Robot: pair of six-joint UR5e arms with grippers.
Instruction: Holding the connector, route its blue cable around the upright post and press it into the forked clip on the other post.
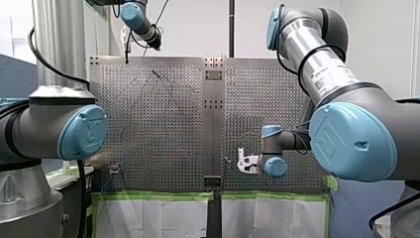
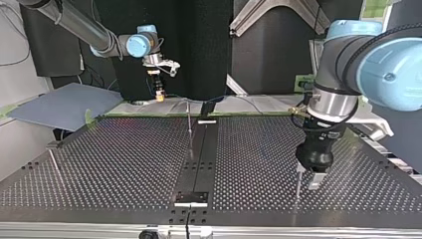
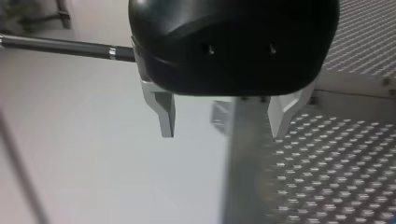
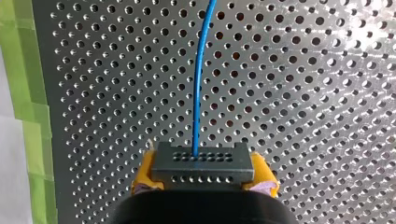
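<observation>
My right gripper (image 4: 203, 181) is closed on the connector (image 4: 203, 164). The yellow pads (image 4: 144, 175) press it from both sides, and it is held above the table (image 4: 303, 93). The blue cable (image 4: 198, 79) leaves the connector's middle and runs straight away from it, free and not yet around anything.

Further from the connector, in the top view, a thin post (image 2: 189, 122) stands. Even further is a second post (image 2: 297, 191), just beside my left gripper (image 3: 224, 134), whose metal fingers (image 3: 163, 116) are wide apart and hold nothing. Which post carries the forked clip I cannot tell.

I think the danger is this: a hard pull can drag the connector out of the pads, and a cable kept too high can slide over the thin post's top. My left gripper may also be in the way.
</observation>
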